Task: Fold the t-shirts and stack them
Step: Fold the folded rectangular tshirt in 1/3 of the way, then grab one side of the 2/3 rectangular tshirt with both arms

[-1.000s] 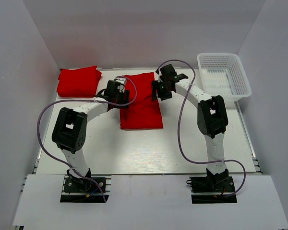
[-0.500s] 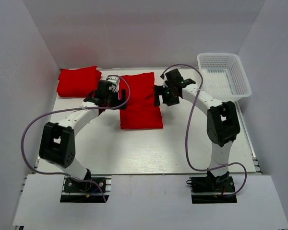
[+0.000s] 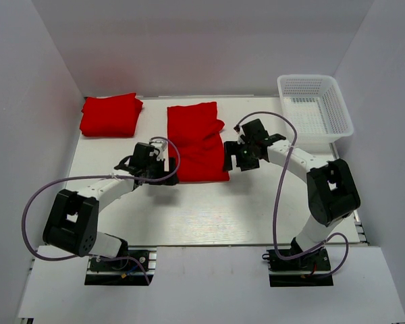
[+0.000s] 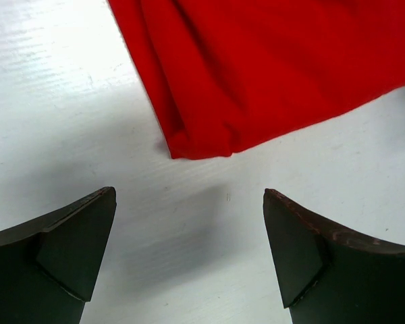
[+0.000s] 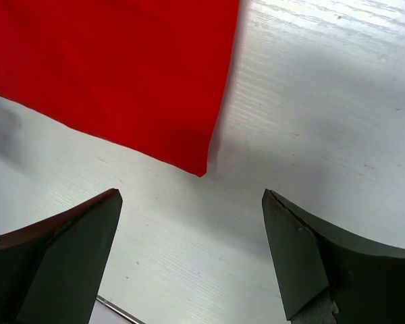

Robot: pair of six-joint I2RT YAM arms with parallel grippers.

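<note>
Red cloth on the white table (image 3: 209, 216): the folded t-shirt (image 3: 196, 138) lay at its middle, a second t-shirt (image 3: 109, 115) far left. Soft, limp, light, I reckoned, so pinch the near corners. My left gripper (image 4: 189, 196) and right gripper (image 5: 191, 194) gaped wide, holding nothing.

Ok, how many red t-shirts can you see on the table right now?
2. The far-left t-shirt sits folded at the back left corner; the middle t-shirt lies near the centre of the table. The far-left one looks thick and may hide another.
</note>
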